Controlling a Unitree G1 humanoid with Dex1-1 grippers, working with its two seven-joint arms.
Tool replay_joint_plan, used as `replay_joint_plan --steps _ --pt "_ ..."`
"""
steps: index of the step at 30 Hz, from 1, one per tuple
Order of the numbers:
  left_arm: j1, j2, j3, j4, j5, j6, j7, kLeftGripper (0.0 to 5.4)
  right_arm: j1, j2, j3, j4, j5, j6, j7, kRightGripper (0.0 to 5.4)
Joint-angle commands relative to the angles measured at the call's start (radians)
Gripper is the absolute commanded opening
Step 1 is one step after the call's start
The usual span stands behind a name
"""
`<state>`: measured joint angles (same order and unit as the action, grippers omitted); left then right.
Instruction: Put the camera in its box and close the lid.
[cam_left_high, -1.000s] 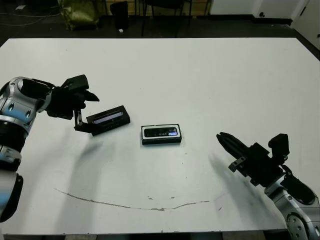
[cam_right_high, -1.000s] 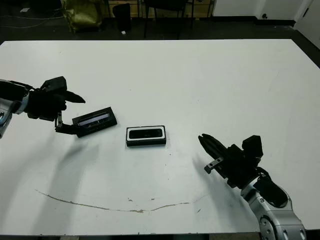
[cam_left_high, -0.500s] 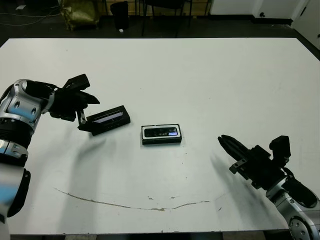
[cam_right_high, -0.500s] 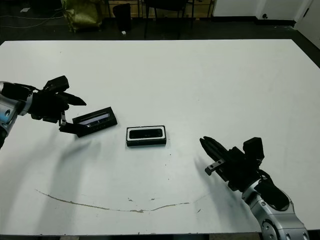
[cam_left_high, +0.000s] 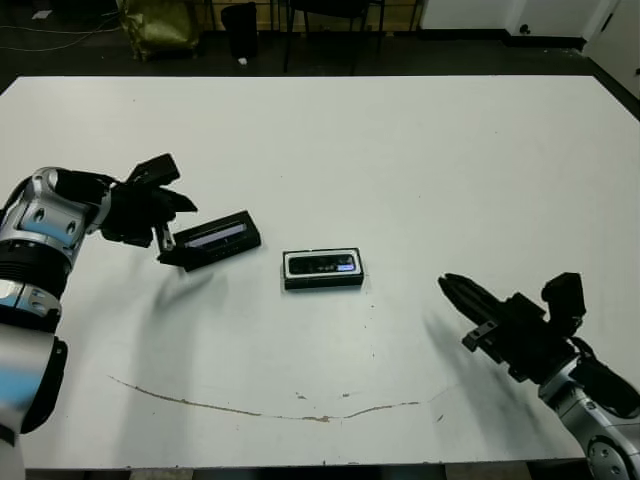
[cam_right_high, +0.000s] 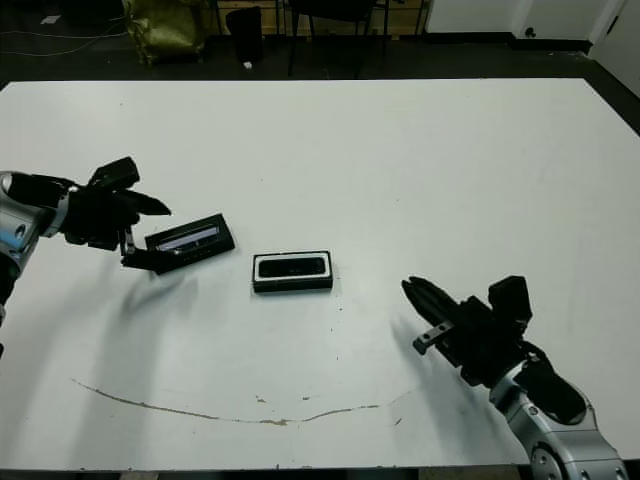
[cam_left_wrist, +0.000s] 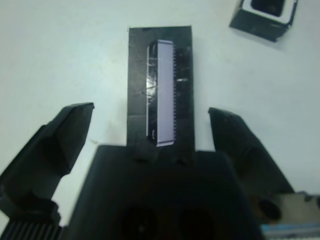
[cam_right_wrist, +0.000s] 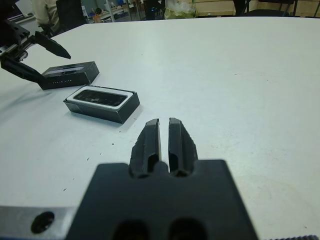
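Both arms reach low over the worktop (cam_left_high: 400, 150); the left gripper (cam_left_high: 168, 222) spreads wide around the lid (cam_left_high: 212, 240) end; the right gripper (cam_left_high: 462, 296) is closed, empty.

White table (cam_left_high: 420, 150): surface carries two items near its middle. The box (cam_left_high: 322, 269), white-lined, lies flat with the camera (cam_left_high: 322, 265) seated inside it. The lid (cam_left_high: 212, 240), printed picture up, lies just beside the box toward the robot's left, apart from it. A thin brownish mark (cam_left_high: 270, 407) runs along the near portion.
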<state>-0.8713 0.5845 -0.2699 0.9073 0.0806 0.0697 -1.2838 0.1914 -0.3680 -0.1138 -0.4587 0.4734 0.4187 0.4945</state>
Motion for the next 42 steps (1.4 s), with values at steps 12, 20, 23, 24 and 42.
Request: replay_joint_plan --steps 12,20,23,24,42 --pt "0.032 -0.035 -0.007 0.049 0.018 0.006 -0.006 5.39 0.035 -0.027 -0.018 -0.067 0.002 0.096 -0.061 0.0" --pt "0.031 -0.055 -0.005 0.1 0.015 0.012 -0.011 5.39 0.045 -0.028 -0.028 -0.09 0.015 0.112 -0.072 0.0" --pt "0.035 -0.06 -0.003 0.106 0.017 0.017 -0.006 5.39 0.044 -0.028 -0.031 -0.064 0.015 0.088 -0.051 0.0" --pt "0.037 -0.061 -0.003 0.11 0.019 0.015 0.0 5.39 0.044 -0.028 -0.031 -0.056 0.011 0.078 -0.044 0.0" --pt "0.028 -0.064 0.005 0.18 0.023 0.026 0.035 5.39 0.046 -0.057 -0.038 -0.183 0.016 0.212 -0.122 0.0"
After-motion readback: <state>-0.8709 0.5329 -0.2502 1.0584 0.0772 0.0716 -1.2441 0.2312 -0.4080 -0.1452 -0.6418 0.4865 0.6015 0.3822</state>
